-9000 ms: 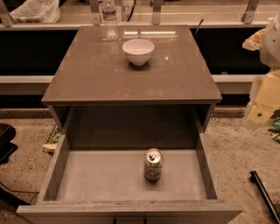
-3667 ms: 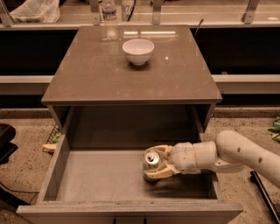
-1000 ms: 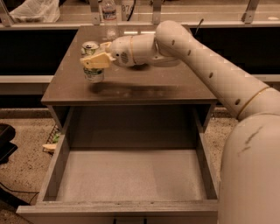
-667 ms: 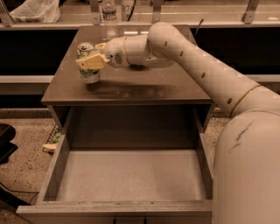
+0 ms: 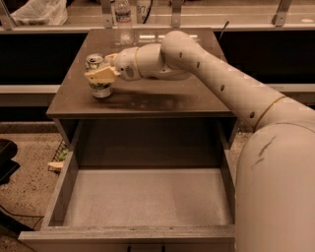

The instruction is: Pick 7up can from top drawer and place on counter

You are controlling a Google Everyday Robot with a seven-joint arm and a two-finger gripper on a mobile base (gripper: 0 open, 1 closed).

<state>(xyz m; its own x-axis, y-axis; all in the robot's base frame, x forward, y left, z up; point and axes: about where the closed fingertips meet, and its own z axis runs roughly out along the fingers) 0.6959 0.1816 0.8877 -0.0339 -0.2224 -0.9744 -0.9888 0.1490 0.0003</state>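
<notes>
The 7up can (image 5: pixel 100 89) stands upright on the left part of the counter (image 5: pixel 167 101), its silvery top showing. My gripper (image 5: pixel 100 69) reaches in from the right and is opening around the 7up can, with one tan finger (image 5: pixel 101 75) across the can's front. The can's base appears to rest on the counter. The top drawer (image 5: pixel 147 197) is pulled out below the counter, and its grey floor holds nothing. My arm (image 5: pixel 221 78) crosses the counter's right side and hides its middle.
A clear plastic bottle (image 5: pixel 124 19) stands at the counter's back edge. Behind it runs a pale ledge with metal posts (image 5: pixel 175 11). A white plastic bag (image 5: pixel 37 11) lies at the far left. A dark object (image 5: pixel 6 165) sits on the floor to the left.
My gripper has carried the can a little further left and down, to the left part of the counter. The drawer stays open.
</notes>
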